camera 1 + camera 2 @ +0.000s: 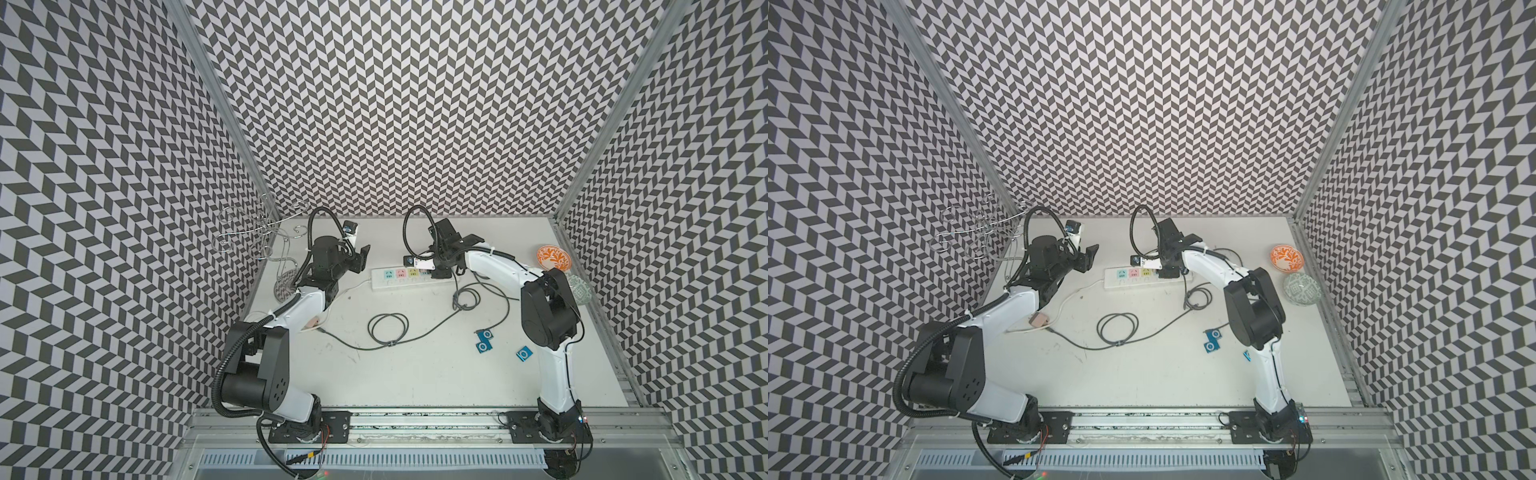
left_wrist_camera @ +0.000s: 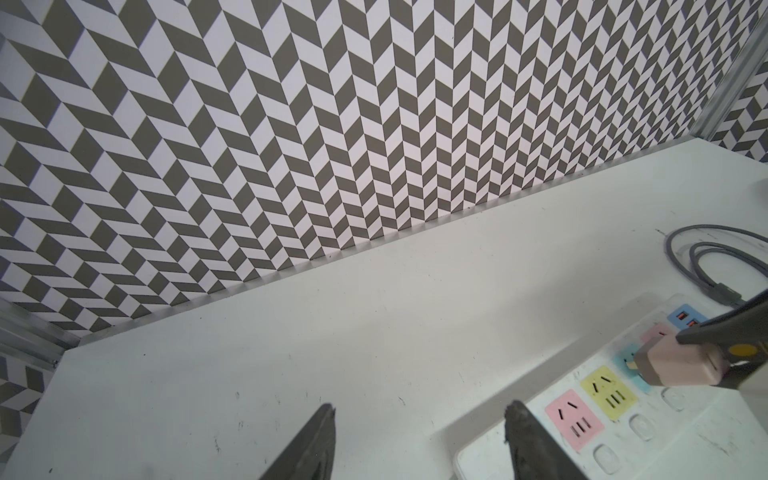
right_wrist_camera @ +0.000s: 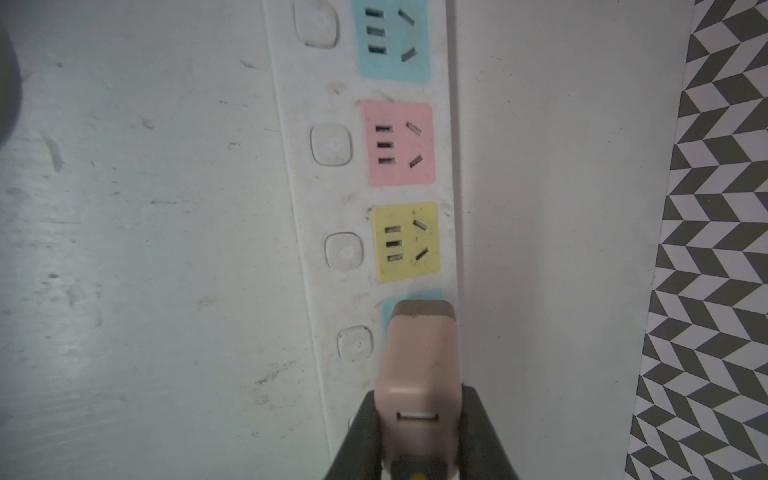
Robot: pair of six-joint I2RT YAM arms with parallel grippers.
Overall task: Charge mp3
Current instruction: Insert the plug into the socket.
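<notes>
White surface (image 1: 419, 378), chevron walls (image 1: 415, 104) — three blue mp3 players (image 1: 484, 335) lie beside the right arm, well apart from the power strip (image 1: 399, 279). Right hand (image 3: 419, 397) is clamped on a pink charger (image 3: 419, 357) over the strip's teal socket; left hand (image 2: 420, 409) hovers near the strip's end — jaws apart, empty.

In the right wrist view the pink charger (image 3: 419, 361) covers most of the fourth socket on the power strip (image 3: 332, 195). In a top view the right arm (image 1: 1266, 374) hides most of one blue mp3 player (image 1: 1248, 356). In a top view the left arm (image 1: 297, 311) half-covers a second pink charger (image 1: 314, 323).
</notes>
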